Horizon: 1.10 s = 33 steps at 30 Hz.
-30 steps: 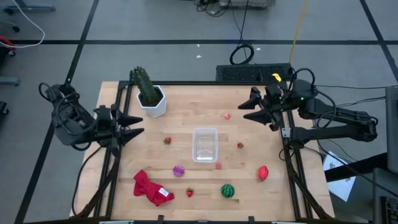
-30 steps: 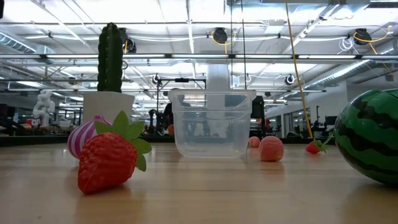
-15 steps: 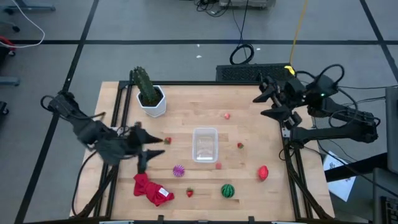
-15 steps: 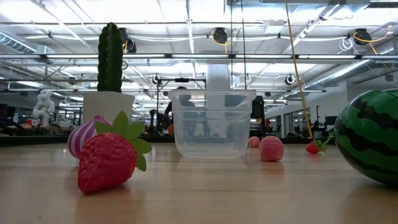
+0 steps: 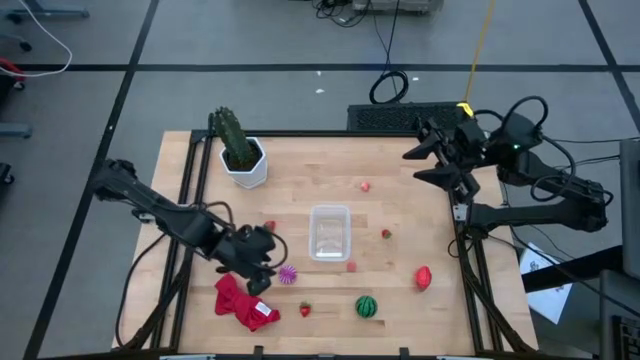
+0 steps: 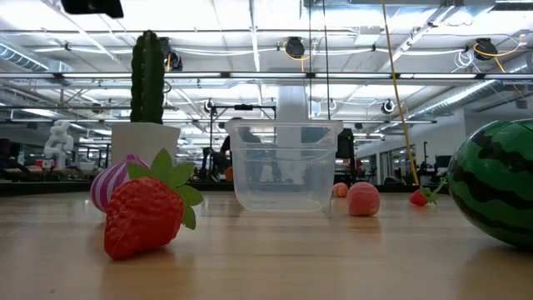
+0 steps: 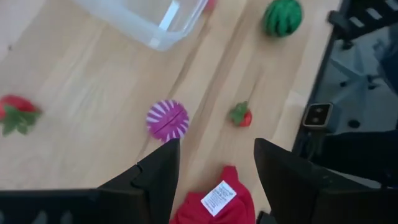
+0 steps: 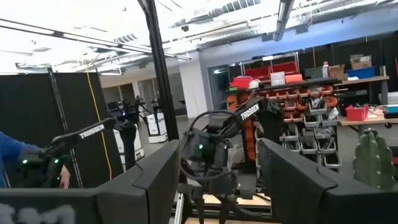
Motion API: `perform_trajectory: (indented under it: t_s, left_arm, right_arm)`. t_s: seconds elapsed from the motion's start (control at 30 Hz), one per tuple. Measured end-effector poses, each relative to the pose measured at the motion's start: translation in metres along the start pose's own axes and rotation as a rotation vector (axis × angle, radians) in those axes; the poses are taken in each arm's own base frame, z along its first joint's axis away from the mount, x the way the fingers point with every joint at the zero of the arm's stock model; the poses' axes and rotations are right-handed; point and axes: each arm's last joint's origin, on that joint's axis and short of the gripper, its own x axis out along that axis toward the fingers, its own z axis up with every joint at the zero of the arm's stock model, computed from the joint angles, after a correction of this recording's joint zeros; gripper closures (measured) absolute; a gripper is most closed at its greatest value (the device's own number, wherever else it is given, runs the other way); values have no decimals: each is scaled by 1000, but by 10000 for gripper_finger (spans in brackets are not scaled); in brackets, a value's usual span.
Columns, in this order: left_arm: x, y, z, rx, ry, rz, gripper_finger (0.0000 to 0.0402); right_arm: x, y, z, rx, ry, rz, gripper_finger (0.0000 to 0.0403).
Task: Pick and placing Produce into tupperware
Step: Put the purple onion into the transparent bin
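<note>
The clear tupperware (image 5: 330, 232) (image 6: 283, 167) (image 7: 149, 18) stands on its base mid-table. Around it lie the produce: a purple striped ball (image 5: 288, 274) (image 7: 167, 119), a watermelon ball (image 5: 367, 306) (image 7: 282, 15) (image 6: 495, 179), strawberries (image 5: 305, 310) (image 7: 240, 116) (image 5: 268, 227) and a red piece (image 5: 423, 277). My left gripper (image 5: 266, 272) (image 7: 214, 168) hovers open just left of the purple ball, above the red cloth's edge, touching nothing. My right gripper (image 5: 410, 168) (image 8: 217, 180) is open and held up over the table's far right corner.
A red cloth (image 5: 240, 302) (image 7: 217, 199) lies near the table's near left edge. A cactus in a white pot (image 5: 240, 150) (image 6: 148, 79) stands at the far left. Small pink pieces (image 5: 351, 266) (image 5: 387, 234) (image 5: 366, 185) lie right of the tub. A black frame edges the table.
My left arm has swung from the table's left edge out over the table toward the near middle, tipping its gripper down beside the purple ball. My right gripper has shifted slightly toward the far right corner. The produce and the tub have stayed in place.
</note>
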Motion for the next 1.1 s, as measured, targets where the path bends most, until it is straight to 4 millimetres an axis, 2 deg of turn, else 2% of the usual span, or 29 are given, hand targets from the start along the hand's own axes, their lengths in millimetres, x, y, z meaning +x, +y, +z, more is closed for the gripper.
perform_trajectory:
  t_s: [0.3, 0.73, 1.1]
  left_arm:
    - [26, -10, 2, -44, -3, 4, 192]
    - [44, -10, 0, -32, 30, 54, 192]
    - [77, -8, -6, 37, 98, 155, 192]
  right_arm:
    - [6, -5, -4, 14, 19, -6, 193]
    - [8, 0, -5, 149, 18, 26, 193]
    - [8, 2, 1, 175, -27, 46, 193]
